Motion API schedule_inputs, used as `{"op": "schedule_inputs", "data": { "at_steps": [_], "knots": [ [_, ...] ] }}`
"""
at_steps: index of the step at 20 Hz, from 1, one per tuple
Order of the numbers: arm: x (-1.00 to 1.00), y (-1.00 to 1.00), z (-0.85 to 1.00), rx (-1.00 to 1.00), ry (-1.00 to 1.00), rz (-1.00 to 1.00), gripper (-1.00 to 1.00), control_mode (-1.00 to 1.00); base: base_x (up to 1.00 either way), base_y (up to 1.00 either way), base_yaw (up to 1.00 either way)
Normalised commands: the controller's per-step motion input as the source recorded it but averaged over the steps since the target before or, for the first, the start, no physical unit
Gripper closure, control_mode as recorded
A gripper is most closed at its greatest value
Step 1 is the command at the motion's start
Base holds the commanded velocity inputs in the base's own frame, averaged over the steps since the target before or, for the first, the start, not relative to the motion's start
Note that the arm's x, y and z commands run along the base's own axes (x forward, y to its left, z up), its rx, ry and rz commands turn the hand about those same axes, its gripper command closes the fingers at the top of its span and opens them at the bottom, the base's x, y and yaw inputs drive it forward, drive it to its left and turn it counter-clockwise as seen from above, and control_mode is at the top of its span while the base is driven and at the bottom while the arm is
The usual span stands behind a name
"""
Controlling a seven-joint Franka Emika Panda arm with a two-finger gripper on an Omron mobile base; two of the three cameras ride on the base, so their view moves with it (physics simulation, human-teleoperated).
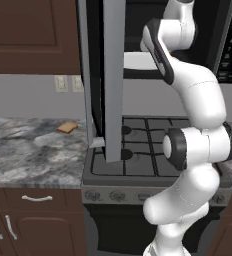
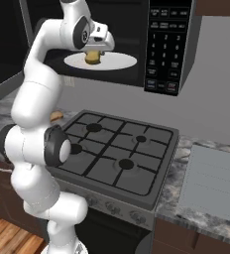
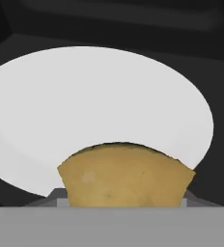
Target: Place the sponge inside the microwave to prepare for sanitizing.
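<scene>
The black microwave (image 2: 164, 44) hangs over the stove with its door (image 1: 113, 80) swung wide open. My gripper (image 2: 93, 52) reaches into the cavity, shut on the mustard-yellow sponge (image 2: 91, 58). The sponge hangs at the near left part of the white turntable (image 2: 119, 62), just above it or touching it; I cannot tell which. In the hand view the sponge (image 3: 126, 176) fills the space between my fingers and hides their tips, with the turntable (image 3: 99, 96) spread out behind it.
A gas stove (image 1: 138, 145) sits directly below the microwave. A tan slice of bread (image 1: 67, 127) lies on the marble counter (image 1: 28, 150) to the left. The open door stands upright over the stove's left edge, close beside my arm.
</scene>
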Motion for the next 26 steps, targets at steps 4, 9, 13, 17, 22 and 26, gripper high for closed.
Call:
{"op": "schedule_inputs", "data": {
  "at_steps": [4, 9, 13, 17, 22, 26],
  "knots": [
    [0.32, 0.00, -0.06, 0.00, 0.03, 0.03, 1.00, -1.00, 0.00, 0.00, 0.00],
    [0.32, 0.00, -0.16, 0.00, 0.05, 0.00, 1.00, -1.00, 0.00, 0.00, 0.00],
    [0.27, 0.00, -0.23, 0.00, 0.03, 0.00, 1.00, -1.00, 0.00, 0.00, 0.00],
    [0.25, 0.00, -0.14, 0.00, 0.01, 0.00, 1.00, -1.00, 0.00, 0.00, 0.00],
    [0.23, 0.00, -0.16, 0.00, 0.01, 0.00, 1.00, -1.00, 0.00, 0.00, 0.00],
    [0.19, 0.00, -0.18, 0.00, 0.01, 0.00, -1.00, -1.00, 0.00, 0.00, 0.00]
  ]
}}
